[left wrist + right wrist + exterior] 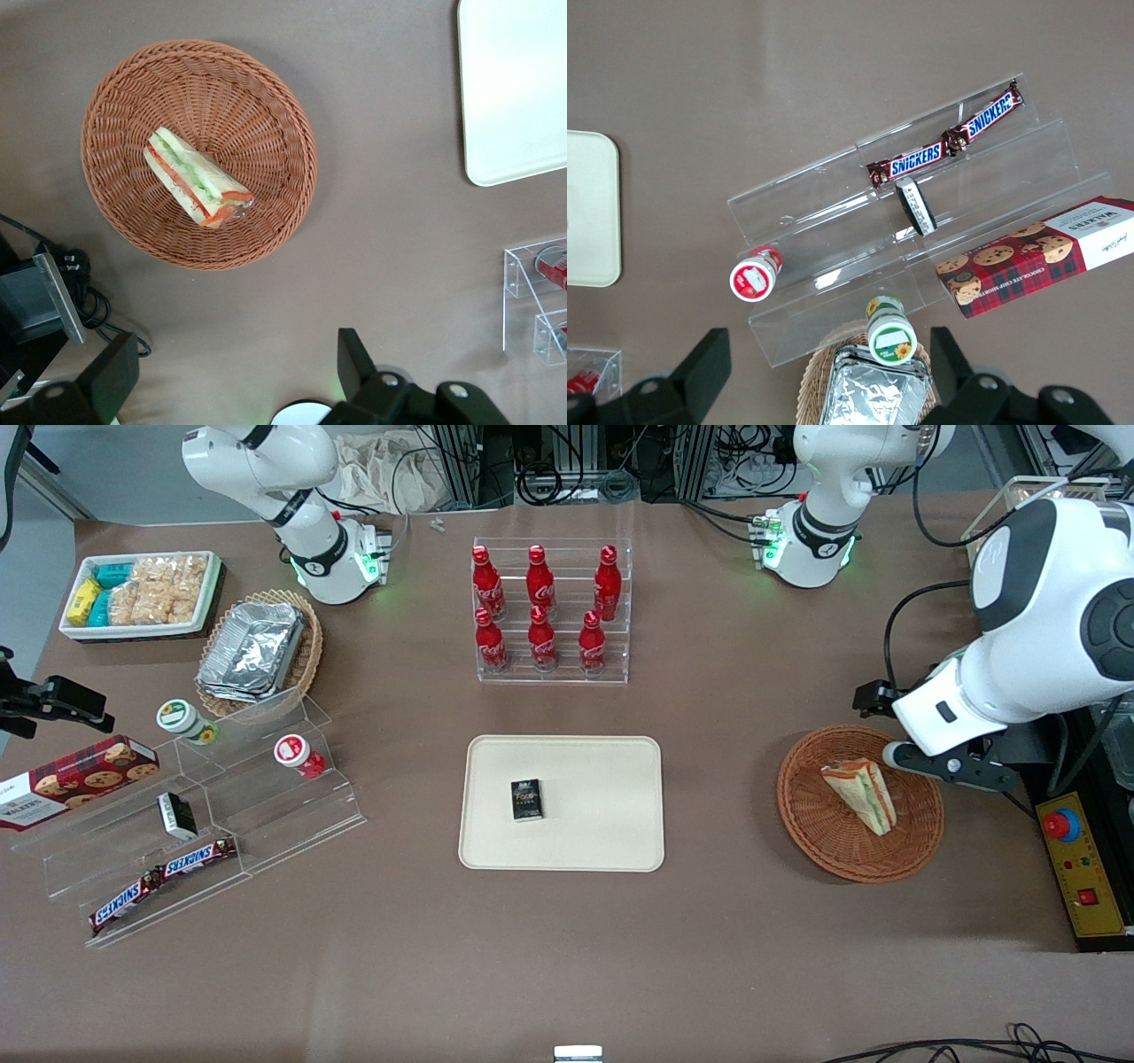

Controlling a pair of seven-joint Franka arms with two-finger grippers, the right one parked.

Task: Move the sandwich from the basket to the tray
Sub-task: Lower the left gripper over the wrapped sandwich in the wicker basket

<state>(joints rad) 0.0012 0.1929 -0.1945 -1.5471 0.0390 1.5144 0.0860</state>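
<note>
the sandwich (861,793) lies in the round reddish-brown basket (819,828) toward the working arm's end of the table, its striped cut edge of green, orange and pink showing in the left wrist view (197,177). it rests on its side across the woven floor of the basket (257,115), wrapped in clear film, touching nothing else.

the gripper (235,372) hangs above the table just beside the basket, farther from the front camera than the sandwich, and is not touching it. its two dark fingers (111,376) stand spread wide apart with nothing between them. in the front view the gripper (948,766) shows over the basket's rim, under the big white arm (1045,629).

the cream tray (611,779) lies flat near the middle of the table, well apart from the basket, and a small dark box (526,799) sits on it. farther from the front camera than the tray stands a clear rack of red bottles (549,613). toward the parked arm's end of the table are a clear stepped stand (266,797) with snickers bars (164,881), a red cookie box (75,778), a tan basket of foil containers (257,651) and a white bin of snack packets (142,593).
</note>
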